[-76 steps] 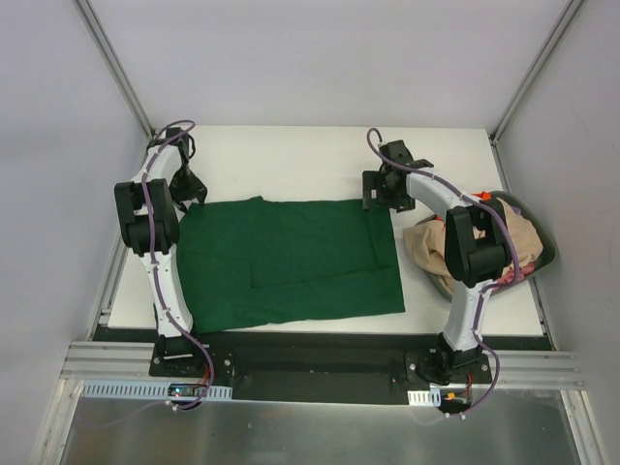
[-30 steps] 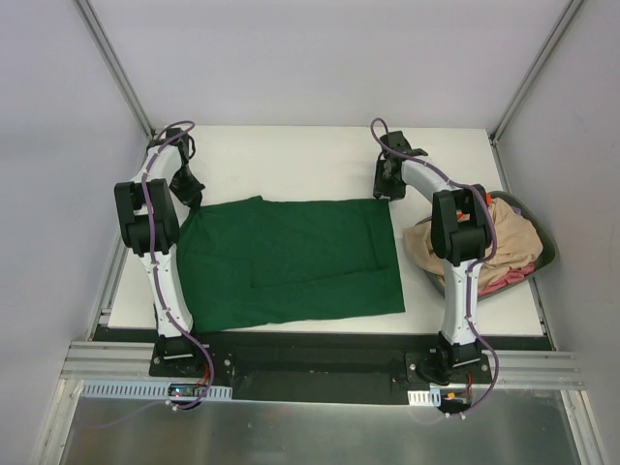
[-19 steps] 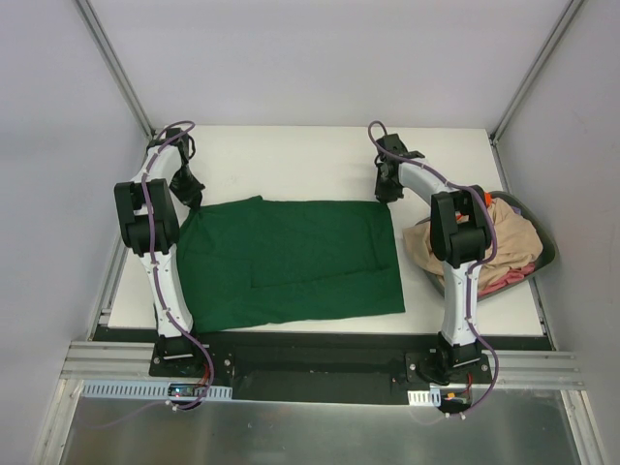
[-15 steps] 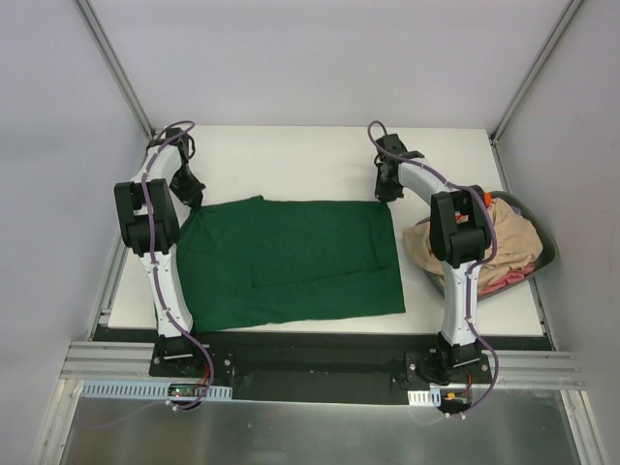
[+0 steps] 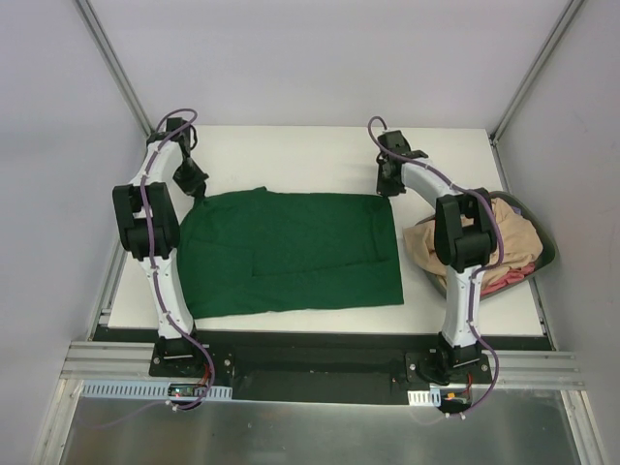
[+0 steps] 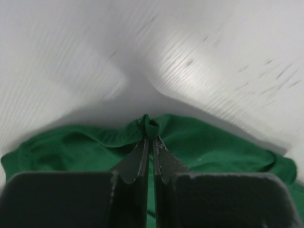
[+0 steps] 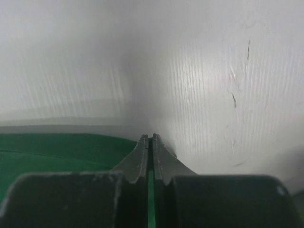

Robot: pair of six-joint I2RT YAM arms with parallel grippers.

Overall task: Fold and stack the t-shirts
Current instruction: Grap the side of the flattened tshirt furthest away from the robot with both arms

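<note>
A dark green t-shirt (image 5: 291, 254) lies spread over the white table (image 5: 291, 160). My left gripper (image 5: 197, 186) is shut on its far left corner; in the left wrist view a bunch of green cloth (image 6: 152, 126) sticks out past the closed fingertips (image 6: 142, 156). My right gripper (image 5: 387, 187) is shut on the far right corner, and green cloth (image 7: 71, 152) shows between and beside its fingers (image 7: 164, 161). Beige (image 5: 431, 247) and pink (image 5: 504, 281) t-shirts are piled in a basket at the right.
The dark round basket (image 5: 541, 240) sits at the table's right edge, behind my right arm's elbow. Grey walls enclose the table on three sides. Bare white table lies beyond the shirt's far edge.
My right gripper has shut on the shirt's far right corner. Both grippers have pulled the far edge slightly away, drawing the shirt's near edge back from the table front.
</note>
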